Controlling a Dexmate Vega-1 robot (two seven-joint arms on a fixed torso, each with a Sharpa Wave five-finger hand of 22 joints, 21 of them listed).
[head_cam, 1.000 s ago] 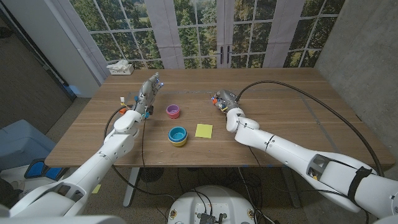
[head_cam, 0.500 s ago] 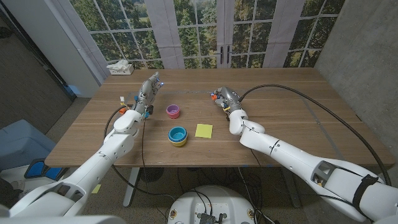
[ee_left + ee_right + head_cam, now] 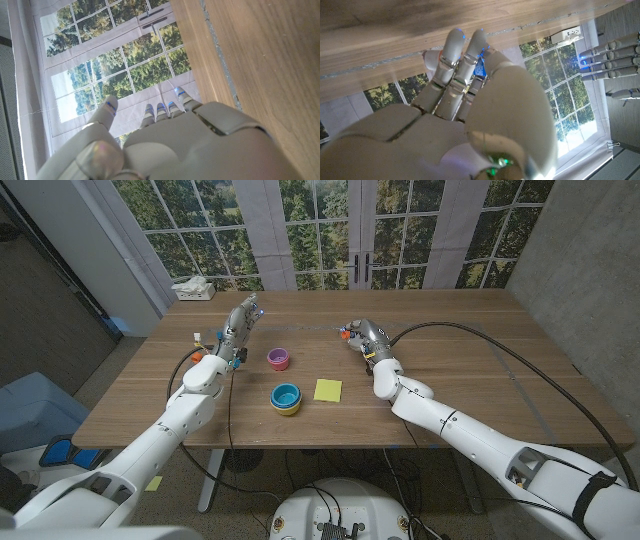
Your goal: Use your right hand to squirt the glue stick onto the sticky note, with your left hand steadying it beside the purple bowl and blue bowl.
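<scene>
The right hand point(image 3: 362, 338) sits just above the centre of the head view, its fingers curled around something small with an orange tip showing at its left edge. This is probably the glue stick point(image 3: 346, 335), held so the tip can be pointed down at the paper. In the right wrist view the fingers point(image 3: 456, 50) lie pressed together over a bluish object, too covered to identify for certain.

The yellow sticky note point(image 3: 327, 390) lies flat on the wooden table point(image 3: 470, 350) below and slightly left of that hand, well apart from it, so nothing has been applied yet. Just left of the note stands the blue bowl point(image 3: 286, 397), and above that the purple bowl point(image 3: 278, 359).

The left hand point(image 3: 237, 330) hovers in the upper left, beyond the purple bowl and far from the note it should steady. Its fingers are straight, close together and holding nothing. In the left wrist view its fingertips point(image 3: 111, 103) point toward the window. Small items beside it on the table are too tiny to name.
</scene>
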